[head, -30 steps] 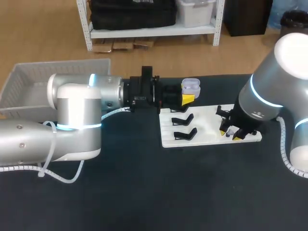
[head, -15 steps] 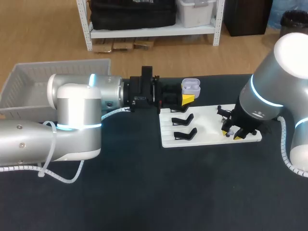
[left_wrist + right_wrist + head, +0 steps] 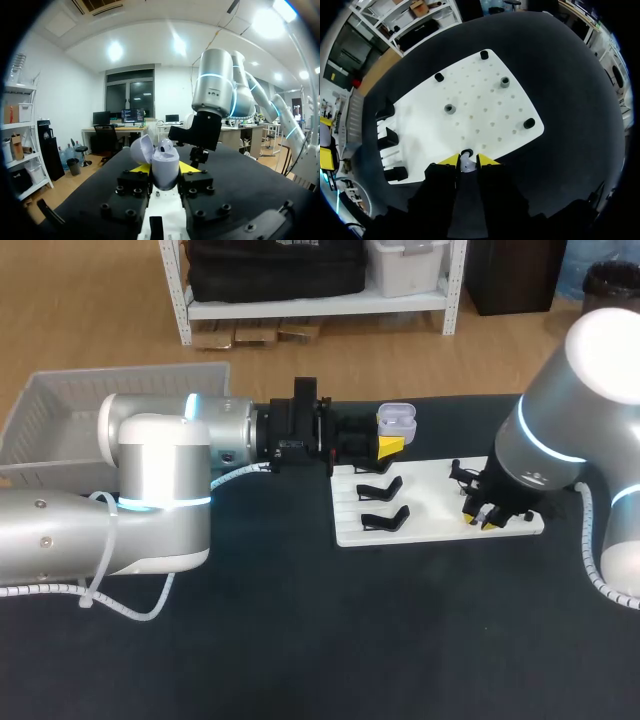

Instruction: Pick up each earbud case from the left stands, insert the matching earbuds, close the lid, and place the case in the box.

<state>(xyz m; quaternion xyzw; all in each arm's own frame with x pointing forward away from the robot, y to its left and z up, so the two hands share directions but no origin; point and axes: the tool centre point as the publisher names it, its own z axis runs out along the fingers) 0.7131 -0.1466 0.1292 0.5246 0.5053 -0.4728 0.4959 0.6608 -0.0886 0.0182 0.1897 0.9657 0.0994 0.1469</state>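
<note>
We're gripping open case (image 3: 397, 420) in left end effector (image 3: 390, 446), above far left corner of board (image 3: 430, 490). Our right end effector (image 3: 467, 161) pinching earbud (image 3: 466, 163) at board's near right edge; step seeming earbud pickup. Next needing careful alignment over case socket.

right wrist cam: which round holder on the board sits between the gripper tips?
The dark holder at the board edge nearest the right gripper; the other five stand farther ahead.
</note>
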